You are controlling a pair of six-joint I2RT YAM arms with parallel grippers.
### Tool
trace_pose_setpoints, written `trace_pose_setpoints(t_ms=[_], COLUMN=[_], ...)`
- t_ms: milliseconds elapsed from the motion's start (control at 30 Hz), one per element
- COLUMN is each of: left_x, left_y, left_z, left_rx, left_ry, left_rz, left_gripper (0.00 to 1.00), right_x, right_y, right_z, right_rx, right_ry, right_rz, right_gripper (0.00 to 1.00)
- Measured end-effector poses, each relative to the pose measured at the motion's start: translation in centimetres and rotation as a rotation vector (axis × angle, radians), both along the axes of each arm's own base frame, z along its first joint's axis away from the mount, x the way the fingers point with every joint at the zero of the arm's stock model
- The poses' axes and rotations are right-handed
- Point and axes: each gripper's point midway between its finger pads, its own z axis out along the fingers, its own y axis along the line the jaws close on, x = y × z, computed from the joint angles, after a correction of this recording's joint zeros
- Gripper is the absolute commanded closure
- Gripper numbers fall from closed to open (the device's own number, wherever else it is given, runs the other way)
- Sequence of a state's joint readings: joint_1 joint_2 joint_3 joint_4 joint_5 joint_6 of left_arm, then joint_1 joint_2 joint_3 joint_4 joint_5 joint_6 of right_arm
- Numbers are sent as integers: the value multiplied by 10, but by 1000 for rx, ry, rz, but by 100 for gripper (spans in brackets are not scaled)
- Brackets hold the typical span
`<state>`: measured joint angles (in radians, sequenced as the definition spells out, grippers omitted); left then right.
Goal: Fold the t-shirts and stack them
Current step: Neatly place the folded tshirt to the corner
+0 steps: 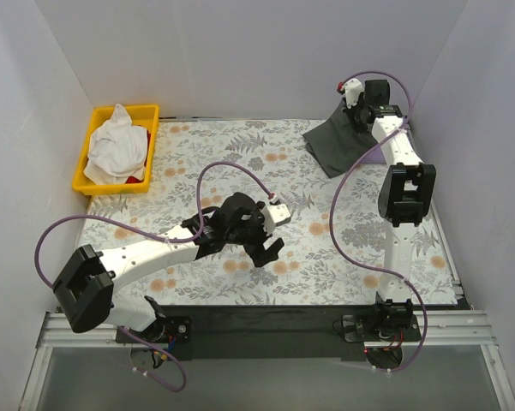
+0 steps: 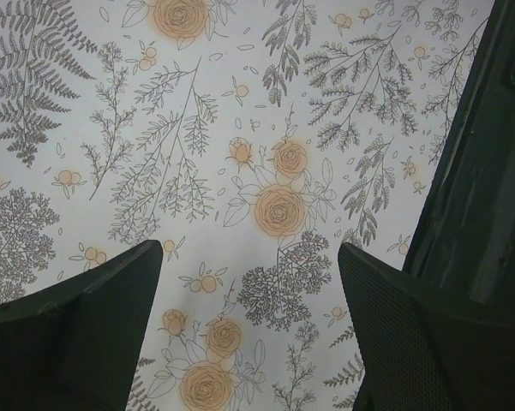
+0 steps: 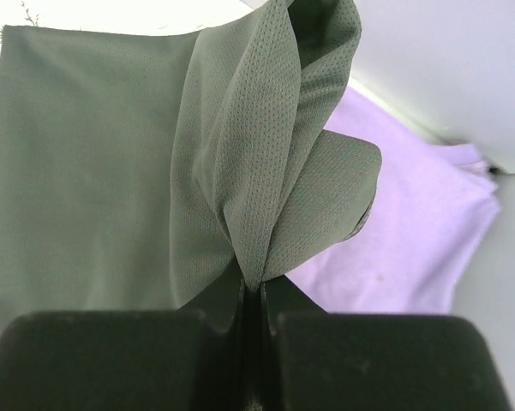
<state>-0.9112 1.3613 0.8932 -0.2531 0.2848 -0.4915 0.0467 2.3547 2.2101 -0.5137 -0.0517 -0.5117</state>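
Charcoal t-shirt (image 3: 86, 154) in closed end effector (image 3: 255, 301)

Bin (image 1: 154, 145) in the far left corner of the surface (image 1: 240, 171), cloth heap (image 1: 116, 150) inside it. Left tool (image 1: 270, 235) (image 2: 248, 265) over mid surface, well apart from both. Far right corner: right tool (image 1: 355, 110) (image 3: 253, 295) pinching a fold of the top t-shirt (image 1: 334, 141) (image 3: 86, 171), which lies partly on the bottom t-shirt (image 1: 373, 158) (image 3: 403, 248).

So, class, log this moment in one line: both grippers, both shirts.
left gripper: open, empty, above tablecloth | right gripper: shut on grey t-shirt | lavender t-shirt: lying by right wall, ungripped
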Motion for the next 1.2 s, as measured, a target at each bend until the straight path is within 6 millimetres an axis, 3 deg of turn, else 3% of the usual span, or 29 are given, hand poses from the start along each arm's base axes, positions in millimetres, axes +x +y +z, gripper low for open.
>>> trace_pose_setpoints(t_ms=[167,400,533,900,1067,1200], left_x=[1,3,5,6,6,5], left_y=[2,4,4,5,5,6], left_z=[-2,-2,-2,-2,-3,-4], left_rx=[9,11,14,17,19,23], left_ry=[0,-4,-12,-21,-20,-16], left_rz=[7,12,12,7,8,8], left_gripper=[16,16,16,16,16,16], right_x=[1,-3,-6,-6,-6,-2], right_y=[-7,-21,-24,-30,-56,-81], right_z=[27,85,103,108,105,90], right_rx=[-30,-48,-56,-70,-67,-60], right_ry=[-56,-163,-196,-204,-199,-181], right_rz=[6,-1,-1,3,-31,-62], right_gripper=[99,99,99,99,99,99])
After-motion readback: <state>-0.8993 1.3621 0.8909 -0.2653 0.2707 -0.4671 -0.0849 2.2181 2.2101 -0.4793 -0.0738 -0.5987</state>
